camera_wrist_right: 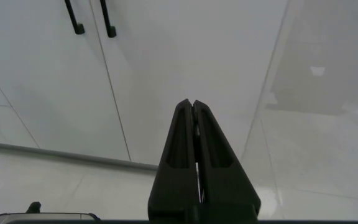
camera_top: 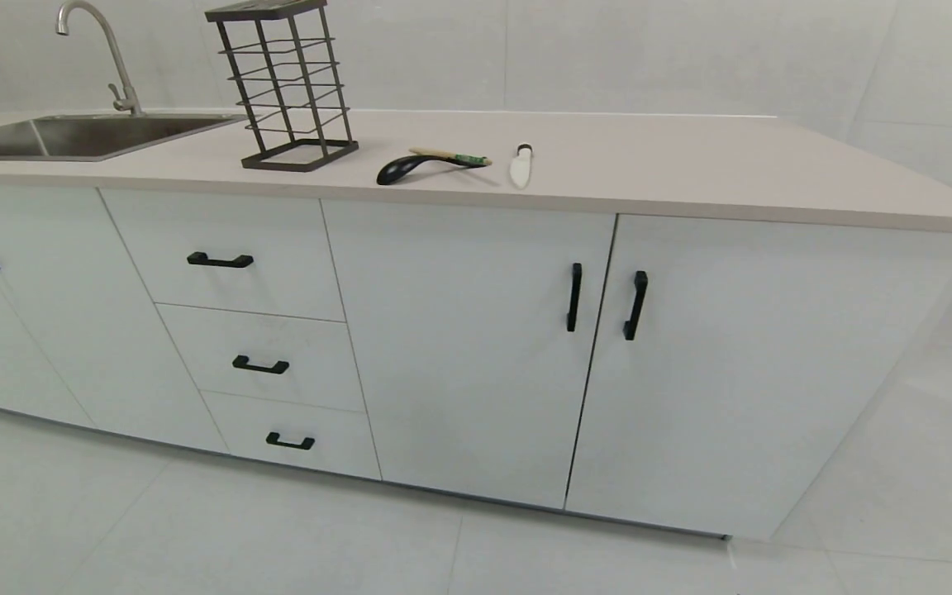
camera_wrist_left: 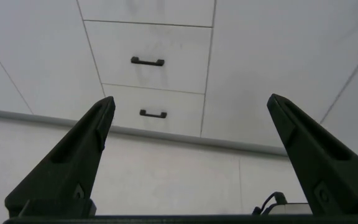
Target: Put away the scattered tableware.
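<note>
Nearest to me, my left tool [camera_wrist_left: 191, 101] stands wide open with nothing between its fingers, low before the drawers [camera_wrist_left: 148, 46] of the cabinet. My right tool [camera_wrist_right: 192, 104] is closed, fingers pressed flat together and empty, low before the cabinet doors [camera_wrist_right: 55, 74]. On the counter [camera_top: 691, 165], right of the black wire rack [camera_top: 294, 91], I note three pieces: a black spoon [camera_top: 400, 168] nearest the rack, a wooden stick with a green band [camera_top: 451, 156] resting across the spoon's handle, and a white utensil with a dark end [camera_top: 521, 164] near them but apart. Sink [camera_top: 137, 132] and faucet [camera_top: 116, 66] sit at the counter's far left.
</note>
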Tool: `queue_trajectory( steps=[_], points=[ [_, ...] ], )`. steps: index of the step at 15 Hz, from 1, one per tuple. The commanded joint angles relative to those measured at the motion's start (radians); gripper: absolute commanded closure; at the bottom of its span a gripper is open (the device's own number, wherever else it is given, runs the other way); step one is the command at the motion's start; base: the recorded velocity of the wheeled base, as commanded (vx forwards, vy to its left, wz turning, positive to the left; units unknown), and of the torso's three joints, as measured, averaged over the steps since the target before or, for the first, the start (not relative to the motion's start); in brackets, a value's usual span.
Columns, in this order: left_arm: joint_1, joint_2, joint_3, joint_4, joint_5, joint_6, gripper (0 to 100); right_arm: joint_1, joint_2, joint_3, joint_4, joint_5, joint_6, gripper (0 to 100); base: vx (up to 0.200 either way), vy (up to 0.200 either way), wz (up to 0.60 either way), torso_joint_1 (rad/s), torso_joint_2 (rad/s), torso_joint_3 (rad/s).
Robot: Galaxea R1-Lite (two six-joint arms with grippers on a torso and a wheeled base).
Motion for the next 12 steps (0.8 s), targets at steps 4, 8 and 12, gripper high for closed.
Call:
queue_trajectory(
  steps=[4, 8, 12],
  points=[
    [0.000, 0.000, 0.000, 0.000, 0.000, 0.002, 0, 0.000, 0.002, 0.000, 0.000, 0.001, 0.000, 100, 0.150, 0.200, 0.00, 0.000, 0.00, 0.004],
    [0.000, 0.000, 0.000, 0.000, 0.000, 0.003, 0, 0.000, 0.002, 0.000, 0.000, 0.001, 0.000, 100, 0.000, 0.200, 0.00, 0.007, 0.00, 0.002],
    [0.000, 0.000, 0.000, 0.000, 0.000, 0.002, 0, 0.000, 0.002, 0.000, 0.000, 0.001, 0.000, 100, 0.000, 0.200, 0.00, 0.000, 0.00, 0.002]
  ],
)
